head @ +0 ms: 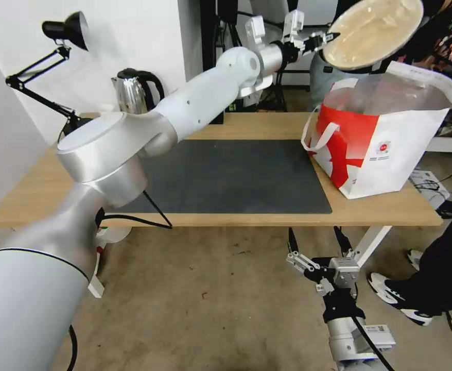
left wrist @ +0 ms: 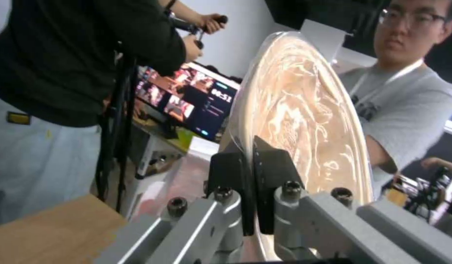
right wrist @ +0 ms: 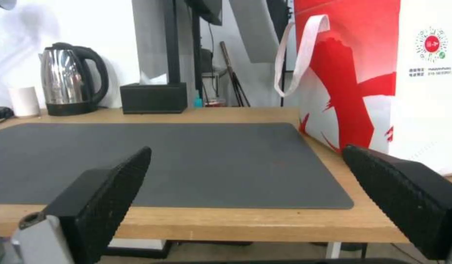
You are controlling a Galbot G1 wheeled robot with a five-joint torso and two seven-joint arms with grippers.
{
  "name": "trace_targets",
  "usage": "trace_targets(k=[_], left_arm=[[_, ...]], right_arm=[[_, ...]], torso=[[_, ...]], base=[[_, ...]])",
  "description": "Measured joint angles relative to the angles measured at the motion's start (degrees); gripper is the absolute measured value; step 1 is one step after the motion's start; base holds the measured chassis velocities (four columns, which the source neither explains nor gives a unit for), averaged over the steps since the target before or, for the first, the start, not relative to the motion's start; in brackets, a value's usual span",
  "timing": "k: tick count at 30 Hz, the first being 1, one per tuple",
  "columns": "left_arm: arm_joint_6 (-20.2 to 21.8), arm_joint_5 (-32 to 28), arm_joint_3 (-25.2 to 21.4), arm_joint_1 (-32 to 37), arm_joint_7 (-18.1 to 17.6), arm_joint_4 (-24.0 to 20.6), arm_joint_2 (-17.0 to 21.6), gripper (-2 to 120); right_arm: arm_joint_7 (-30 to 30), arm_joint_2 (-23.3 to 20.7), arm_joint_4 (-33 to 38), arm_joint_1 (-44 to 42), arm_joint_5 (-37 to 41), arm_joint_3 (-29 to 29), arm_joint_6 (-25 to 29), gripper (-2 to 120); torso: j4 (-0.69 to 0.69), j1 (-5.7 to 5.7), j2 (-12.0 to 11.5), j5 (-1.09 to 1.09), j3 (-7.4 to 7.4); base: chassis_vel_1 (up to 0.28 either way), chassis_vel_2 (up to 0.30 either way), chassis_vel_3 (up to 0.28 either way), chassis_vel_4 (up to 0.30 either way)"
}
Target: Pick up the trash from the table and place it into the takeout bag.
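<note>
The beige pulp bowl (head: 372,32), judged light, stiff and crushable, was held clamped by its rim in the left gripper (head: 325,39) above the takeout bag (head: 385,139) at the table's (head: 246,123) right end; the right gripper (head: 316,265) hung spread apart in front of the table, higher than its top.

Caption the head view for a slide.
Left gripper holds the beige pulp bowl above the open takeout bag; right gripper waits in front of the table.

Beige pulp bowl (head: 372,31) — pale, swirled brownish inside; takeout bag (head: 390,149) white with a red splash and silver lining; dark grey mat (head: 236,178) on the light-wood table (head: 30,190).
</note>
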Motion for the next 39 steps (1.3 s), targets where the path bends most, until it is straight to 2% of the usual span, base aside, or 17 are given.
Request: trace_targets(k=[3, 7, 39], left_arm=[[0.1, 1.4, 0.7, 1.0, 2.0, 0.3, 0.1, 0], [0.5, 2.7, 1.3, 1.7, 3.0, 0.5, 0.1, 0], [1.6, 5.9, 4.3, 3.7, 5.1, 1.0, 0.2, 0]], right_arm=[[0.0, 0.0, 0.0, 0.0, 0.0, 0.0, 0.0, 100], [0.0, 0.0, 0.0, 0.0, 0.0, 0.0, 0.0, 100], [0.0, 0.0, 0.0, 0.0, 0.0, 0.0, 0.0, 100]], torso=[[0.00, 0.00, 0.0, 0.00, 0.00], [0.00, 0.00, 0.0, 0.00, 0.00], [0.00, 0.00, 0.0, 0.00, 0.00]], base=[[0.000, 0.000, 0.000, 0.000], [0.000, 0.000, 0.000, 0.000], [0.000, 0.000, 0.000, 0.000]])
